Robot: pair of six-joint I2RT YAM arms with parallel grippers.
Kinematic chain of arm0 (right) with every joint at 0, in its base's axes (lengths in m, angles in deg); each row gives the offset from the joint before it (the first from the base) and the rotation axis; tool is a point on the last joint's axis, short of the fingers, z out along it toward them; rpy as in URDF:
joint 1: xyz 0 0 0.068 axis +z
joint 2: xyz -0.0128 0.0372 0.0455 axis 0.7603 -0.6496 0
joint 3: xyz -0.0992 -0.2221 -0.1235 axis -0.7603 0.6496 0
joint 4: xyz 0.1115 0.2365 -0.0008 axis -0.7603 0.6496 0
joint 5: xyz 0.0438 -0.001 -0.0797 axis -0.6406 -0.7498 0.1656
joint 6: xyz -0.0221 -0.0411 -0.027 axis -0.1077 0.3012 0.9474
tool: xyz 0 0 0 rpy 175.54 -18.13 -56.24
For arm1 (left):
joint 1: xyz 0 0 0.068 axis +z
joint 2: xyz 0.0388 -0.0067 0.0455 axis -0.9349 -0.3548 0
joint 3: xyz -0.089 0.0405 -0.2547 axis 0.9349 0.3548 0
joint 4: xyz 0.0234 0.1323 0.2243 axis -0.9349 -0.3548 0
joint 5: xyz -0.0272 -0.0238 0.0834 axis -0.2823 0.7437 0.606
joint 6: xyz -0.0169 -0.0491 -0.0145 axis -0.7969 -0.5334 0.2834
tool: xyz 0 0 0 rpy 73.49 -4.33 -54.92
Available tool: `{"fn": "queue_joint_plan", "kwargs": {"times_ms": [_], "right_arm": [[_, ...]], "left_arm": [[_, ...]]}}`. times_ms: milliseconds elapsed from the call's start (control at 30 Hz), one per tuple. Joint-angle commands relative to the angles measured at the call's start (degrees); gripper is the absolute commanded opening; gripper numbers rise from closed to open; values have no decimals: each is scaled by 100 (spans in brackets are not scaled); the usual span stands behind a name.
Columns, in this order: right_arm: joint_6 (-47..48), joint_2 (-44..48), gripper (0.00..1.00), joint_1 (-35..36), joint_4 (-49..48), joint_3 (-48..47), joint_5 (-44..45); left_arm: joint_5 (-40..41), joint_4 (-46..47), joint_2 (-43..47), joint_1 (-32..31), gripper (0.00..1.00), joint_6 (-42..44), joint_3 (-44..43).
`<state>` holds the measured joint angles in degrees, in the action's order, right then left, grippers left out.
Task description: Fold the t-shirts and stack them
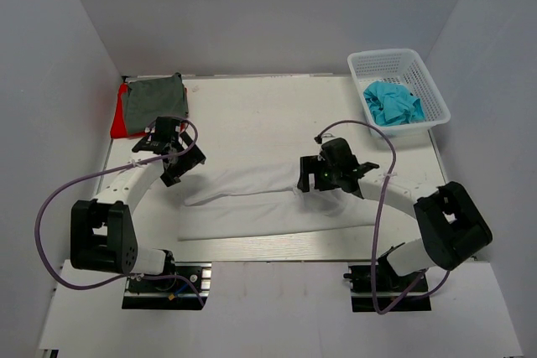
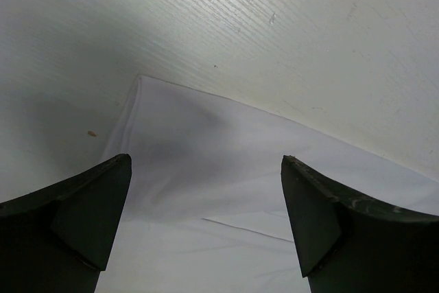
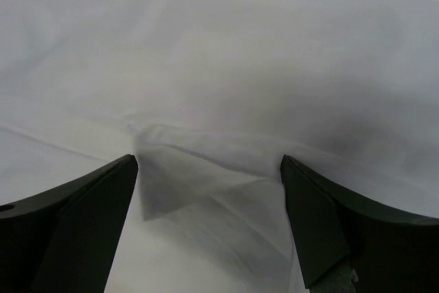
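A white t-shirt (image 1: 268, 205) lies spread in a long band across the near half of the table. My left gripper (image 1: 174, 163) hovers over its left end, fingers wide apart; the left wrist view shows a flat corner of the white t-shirt (image 2: 206, 169) under the open gripper (image 2: 206, 221). My right gripper (image 1: 324, 177) is over the shirt's right part, open, with a small raised fold of the white cloth (image 3: 199, 169) lying loose between its fingers (image 3: 82, 224). A folded grey-green t-shirt (image 1: 154, 98) rests on a red t-shirt (image 1: 120, 121) at the back left. A crumpled turquoise t-shirt (image 1: 392, 103) sits in the basket.
The white lattice basket (image 1: 394, 61) stands at the back right corner. Grey walls close in the table on the left, back and right. A bare strip of the table top runs along the near edge between the arm bases.
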<state>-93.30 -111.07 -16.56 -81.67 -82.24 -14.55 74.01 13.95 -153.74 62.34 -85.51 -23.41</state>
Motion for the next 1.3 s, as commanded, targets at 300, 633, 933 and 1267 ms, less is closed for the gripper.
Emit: {"fn": "queue_joint_plan", "kwargs": {"times_ms": [300,633,933,1267], "right_arm": [[27,1128,90,161,565,1007,-2757],[-68,1910,90,179,1111,472,-1319],[-158,2096,90,231,-322,621,-1992],[-474,558,90,302,-1111,981,-2608]], "left_arm": [[109,-9,-107,-16,100,67,-270],[-268,96,-54,-16,100,181,-323],[-603,299,-159,-16,100,453,-437],[-410,298,-220,-16,100,506,-674]]}}
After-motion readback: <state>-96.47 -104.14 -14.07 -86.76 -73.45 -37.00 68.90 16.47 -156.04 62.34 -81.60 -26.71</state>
